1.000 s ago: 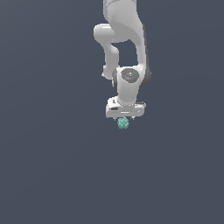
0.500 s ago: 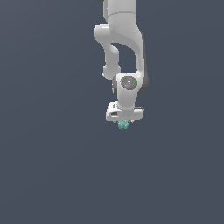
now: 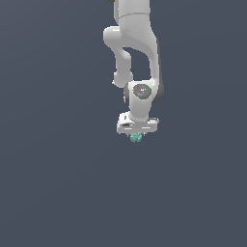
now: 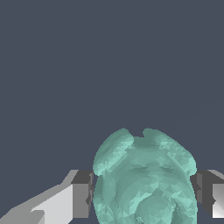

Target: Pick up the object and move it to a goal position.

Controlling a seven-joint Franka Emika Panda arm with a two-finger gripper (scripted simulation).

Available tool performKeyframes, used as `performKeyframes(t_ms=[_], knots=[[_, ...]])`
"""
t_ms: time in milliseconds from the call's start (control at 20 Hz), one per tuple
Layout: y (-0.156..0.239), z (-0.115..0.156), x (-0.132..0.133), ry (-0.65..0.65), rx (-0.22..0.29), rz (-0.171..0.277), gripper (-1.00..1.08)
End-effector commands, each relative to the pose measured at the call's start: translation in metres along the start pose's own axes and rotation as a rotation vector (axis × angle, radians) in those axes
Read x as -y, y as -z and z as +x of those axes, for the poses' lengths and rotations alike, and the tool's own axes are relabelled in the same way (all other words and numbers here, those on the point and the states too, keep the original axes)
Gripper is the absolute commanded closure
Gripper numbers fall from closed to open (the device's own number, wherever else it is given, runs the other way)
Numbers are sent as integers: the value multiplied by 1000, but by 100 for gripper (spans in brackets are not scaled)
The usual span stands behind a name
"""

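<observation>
The object (image 3: 136,138) is a tiny teal-green bumpy lump. It sits just under the white hand of the arm in the exterior view. My gripper (image 3: 136,137) is shut on it. In the wrist view the object (image 4: 144,179) fills the space between the two fingers, and a dark pad (image 4: 81,194) touches it on each side. The fingers are mostly hidden in the exterior view.
The white arm (image 3: 136,53) hangs down from the upper middle of the exterior view. All around is a flat dark grey-blue surface (image 3: 58,183) with no other objects in sight.
The hand with the object has barely moved. The fingers have just closed on the lump.
</observation>
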State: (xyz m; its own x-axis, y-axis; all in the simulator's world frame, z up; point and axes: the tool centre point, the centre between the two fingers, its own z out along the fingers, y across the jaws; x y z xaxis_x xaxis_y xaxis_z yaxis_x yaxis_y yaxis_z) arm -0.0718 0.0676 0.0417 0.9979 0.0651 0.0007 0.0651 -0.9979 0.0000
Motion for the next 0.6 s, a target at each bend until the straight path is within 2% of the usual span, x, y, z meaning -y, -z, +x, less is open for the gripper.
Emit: performKeyframes(t_ms=[0, 250, 550], knots=[[0, 0, 0, 0, 0, 0, 108], [1, 4, 7, 0, 0, 0, 108], [7, 20, 31, 0, 0, 0, 108]])
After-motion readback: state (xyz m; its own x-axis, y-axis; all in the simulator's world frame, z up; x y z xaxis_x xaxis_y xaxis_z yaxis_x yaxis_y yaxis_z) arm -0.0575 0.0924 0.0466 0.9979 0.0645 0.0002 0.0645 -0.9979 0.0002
